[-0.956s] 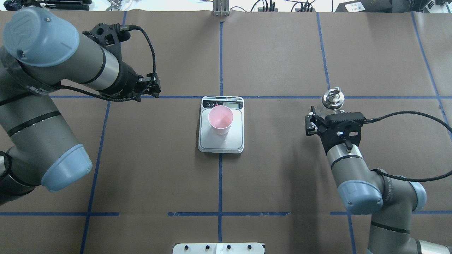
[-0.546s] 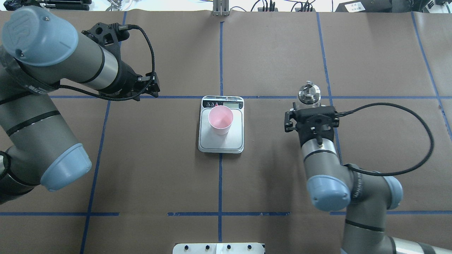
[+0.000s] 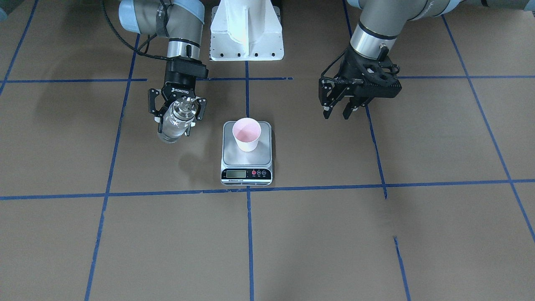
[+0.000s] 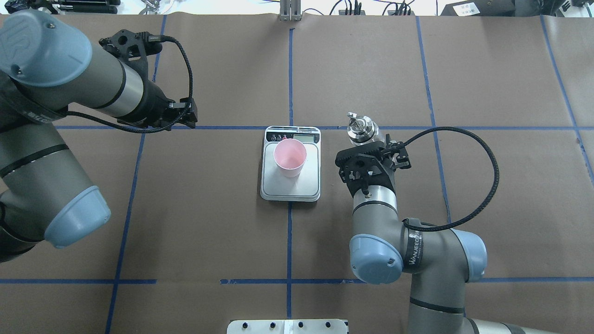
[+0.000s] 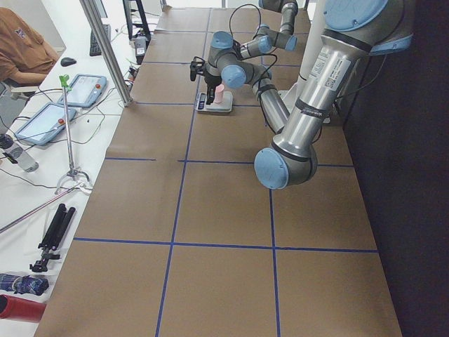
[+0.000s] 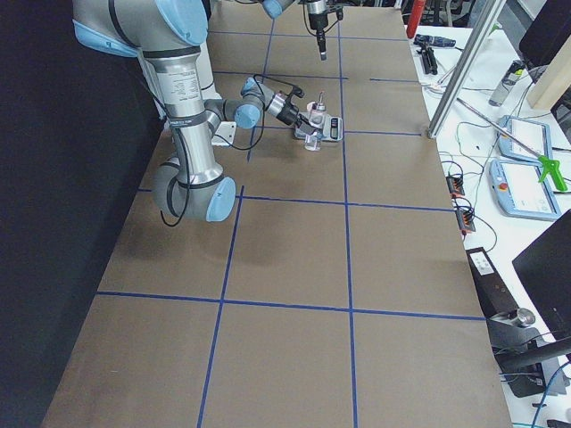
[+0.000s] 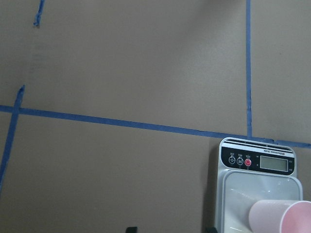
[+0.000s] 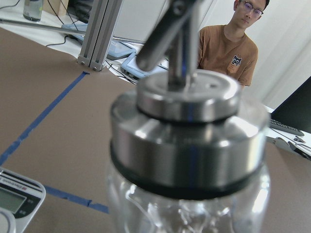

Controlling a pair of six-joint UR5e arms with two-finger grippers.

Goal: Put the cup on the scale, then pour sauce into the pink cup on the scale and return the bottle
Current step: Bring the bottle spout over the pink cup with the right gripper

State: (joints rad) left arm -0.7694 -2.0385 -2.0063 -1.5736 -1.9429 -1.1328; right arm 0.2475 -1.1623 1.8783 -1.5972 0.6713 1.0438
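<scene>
The scale (image 4: 290, 188) sits mid-table with the cup (image 4: 290, 157) standing upright on its steel platform, mouth open to the ceiling and a little toward the display end. So the first step looks done, and what matters now is the gap on the scale's right side.

There the right gripper (image 3: 176, 121) is clamped around the glass body of the bottle (image 3: 169, 131) and holds it off the table, just beside the scale's right edge and level with the display end. The bottle's long axis is clearly tilted toward the scale, cap on top. Its thin spout (image 4: 352, 116) leans toward the scale and away from the robot's base.

From the bottle the cup lies toward the robot's left, across the platform's edge. I'd judge the pour needs a short sideways carry and then a tip along that same line.

The left gripper (image 3: 336, 116) hangs well off the scale's left side, fingers parted and holding nothing. The right arm is clearly the nearer one.

"ROBOTIQ" (image 3: 179, 90) is printed in white on the right gripper's body. A band (image 4: 413, 253) on that arm's elbow reads something like "WANJEED". The scale's display (image 3: 236, 173) and button captions are too small to read.
</scene>
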